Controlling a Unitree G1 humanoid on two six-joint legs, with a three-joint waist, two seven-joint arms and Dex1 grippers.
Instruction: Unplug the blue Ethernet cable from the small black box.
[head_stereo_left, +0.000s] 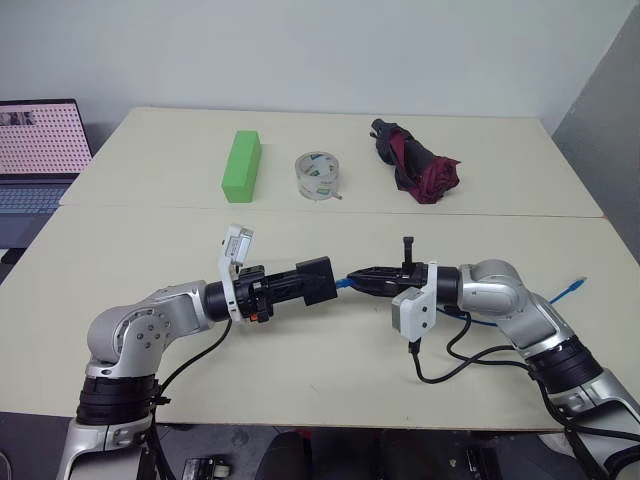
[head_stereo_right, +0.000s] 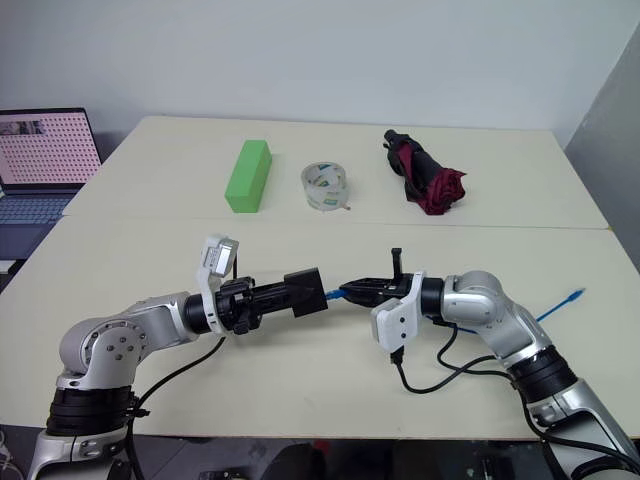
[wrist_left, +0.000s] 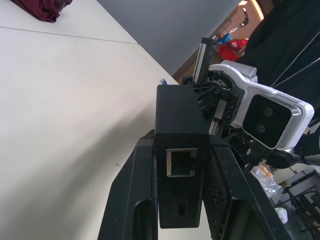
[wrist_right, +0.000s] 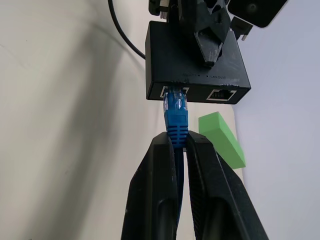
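Observation:
The small black box (head_stereo_left: 318, 279) is held above the table, with my left gripper (head_stereo_left: 303, 285) shut on it from the left. In the left wrist view the box (wrist_left: 180, 115) sits between the two fingers (wrist_left: 131, 200), an empty port facing the camera. The blue Ethernet cable (wrist_right: 175, 111) has its plug seated in the left of the two ports on the box (wrist_right: 195, 55). My right gripper (wrist_right: 181, 145) is shut on the cable just behind the plug. It reaches in from the right (head_stereo_left: 352, 277). The cable's far plug (head_stereo_left: 576, 289) lies on the table at the right.
At the back of the table lie a green block (head_stereo_left: 241, 166), a clear tape roll (head_stereo_left: 319, 175) and a folded dark red umbrella (head_stereo_left: 415, 162). A laptop (head_stereo_left: 35, 150) stands off the table's left side. A black robot cable (head_stereo_left: 470, 362) loops under my right arm.

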